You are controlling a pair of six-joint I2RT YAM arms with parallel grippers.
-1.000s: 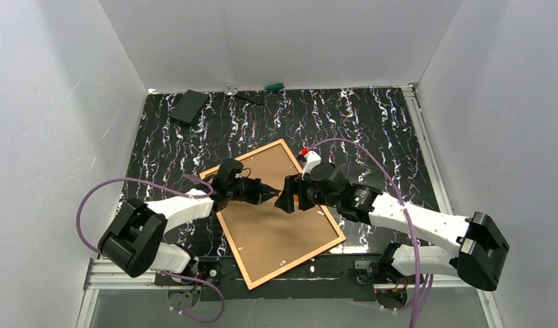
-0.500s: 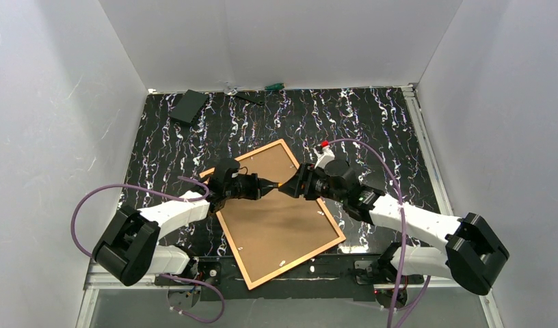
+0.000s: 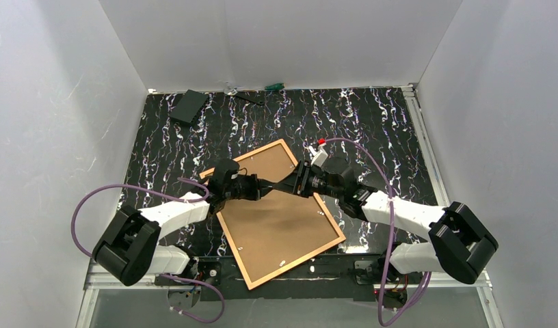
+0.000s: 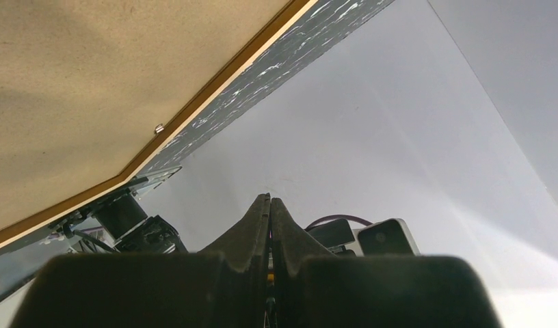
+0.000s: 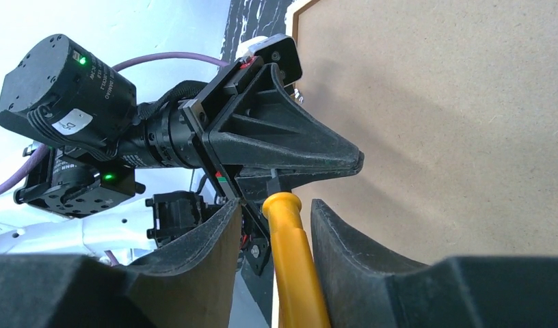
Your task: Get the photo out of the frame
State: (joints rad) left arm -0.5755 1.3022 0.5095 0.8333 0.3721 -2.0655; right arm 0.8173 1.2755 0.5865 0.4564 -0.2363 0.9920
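Both arms reach inward and meet tip to tip above the photo (image 3: 276, 232), which lies board-back up inside the frame (image 3: 298, 264), skewed on the table (image 3: 372, 130). Left gripper (image 3: 267, 186) is clenched. Right gripper (image 3: 294, 184) is parted around a yellow tool handle (image 5: 293, 273), one finger clear of it. The frame's near corner reaches the table's near edge; bare surface lies beyond and to the right.

Bright even light, soft shadows; wrist-cam fg blurry.

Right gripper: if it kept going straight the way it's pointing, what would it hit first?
Most likely the left gripper, facing it tip to tip just ahead. A yellow handle sits between the fingers of the right gripper.
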